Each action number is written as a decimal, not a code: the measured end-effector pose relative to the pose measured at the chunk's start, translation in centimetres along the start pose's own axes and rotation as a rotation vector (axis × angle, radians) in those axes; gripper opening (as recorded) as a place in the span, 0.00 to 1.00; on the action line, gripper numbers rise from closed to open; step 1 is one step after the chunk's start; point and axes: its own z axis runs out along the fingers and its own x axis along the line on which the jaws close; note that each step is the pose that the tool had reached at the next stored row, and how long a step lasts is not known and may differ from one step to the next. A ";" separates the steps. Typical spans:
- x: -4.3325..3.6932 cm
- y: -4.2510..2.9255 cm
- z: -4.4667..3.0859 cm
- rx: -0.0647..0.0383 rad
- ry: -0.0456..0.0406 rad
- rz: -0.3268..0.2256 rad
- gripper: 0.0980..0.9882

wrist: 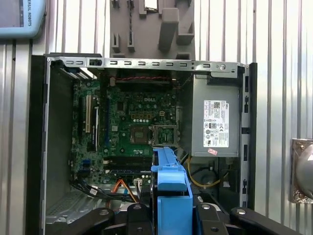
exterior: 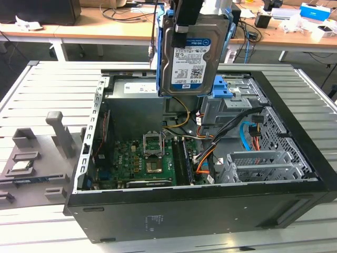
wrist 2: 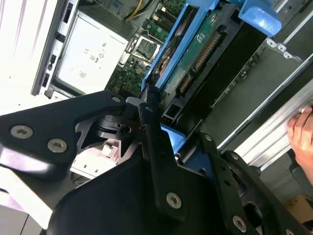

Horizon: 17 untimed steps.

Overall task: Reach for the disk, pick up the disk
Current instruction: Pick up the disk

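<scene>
The disk (exterior: pixel 194 55), a silver hard drive with a white-and-blue label and a blue bracket along its edges, hangs upright above the open computer case (exterior: pixel 174 211). My gripper (exterior: pixel 188 22) is shut on its upper edge from above. In the first wrist view the blue bracket (wrist: pixel 171 188) runs between my black fingers (wrist: pixel 134 215), with the motherboard (wrist: pixel 137 122) far below. The second wrist view looks along the disk's green circuit board (wrist 2: pixel 203 56), which sits clamped at the finger (wrist 2: pixel 149 115).
A blue caddy (exterior: pixel 227 88) sits on the metal cage at the back of the case, near orange and blue cables (exterior: pixel 247 132). Grey fixtures (exterior: pixel 58 132) stand on the slatted table at the exterior view's left. A person's hand (wrist 2: pixel 299 131) rests near the case rim.
</scene>
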 end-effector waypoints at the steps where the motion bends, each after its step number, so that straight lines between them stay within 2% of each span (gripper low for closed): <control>1: 0.11 -0.01 0.00 0.000 0.0000 0.000 0.30; 17: 1.73 -0.13 -0.03 0.000 0.0000 0.000 0.30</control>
